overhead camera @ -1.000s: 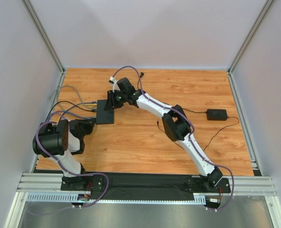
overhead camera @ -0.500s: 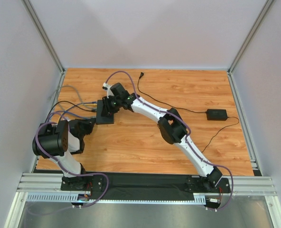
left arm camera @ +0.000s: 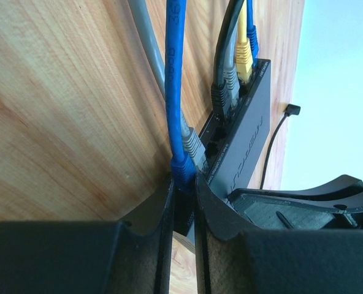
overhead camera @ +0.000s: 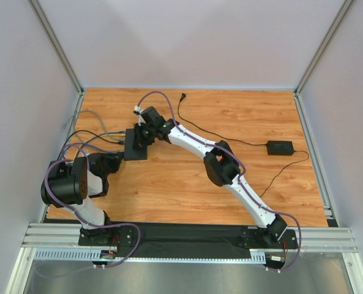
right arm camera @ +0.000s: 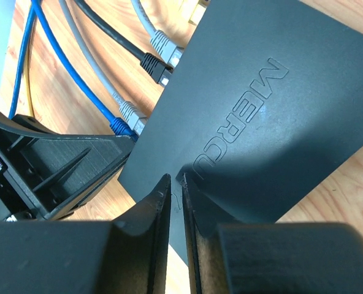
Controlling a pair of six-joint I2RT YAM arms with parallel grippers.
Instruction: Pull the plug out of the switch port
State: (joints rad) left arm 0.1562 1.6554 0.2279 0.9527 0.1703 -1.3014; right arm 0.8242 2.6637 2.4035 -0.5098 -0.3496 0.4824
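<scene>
I am looking at the flat black switch box (overhead camera: 135,149), which is lying on the wooden counter (overhead camera: 243,116) towards its left side, with the switch port edge (left arm camera: 223,130) facing left and crowded with cables. Through the left wrist camera I am seeing the left end effector (left arm camera: 183,190) pinching the blue plug (left arm camera: 182,171) at the near end of that row, its two fingers (left arm camera: 160,205) pressed against the plug's sides and the blue cable (left arm camera: 174,73) running away across the wood. The plug is sitting at the port, though I cannot tell how deep it is seated. Next to it a grey plug (left arm camera: 192,146), a black plug (left arm camera: 221,95) and a yellow plug (left arm camera: 243,56) are sitting in the same edge. Through the right wrist camera I am seeing the right end effector (right arm camera: 174,180) hanging over the box's lettered top face, its fingers drawn almost together with only a slim gap and nothing between them; whether the tips are pressing on the lid I cannot tell. A small black adapter brick (overhead camera: 279,147) is lying well apart on the right side, its thin lead trailing over the boards.
</scene>
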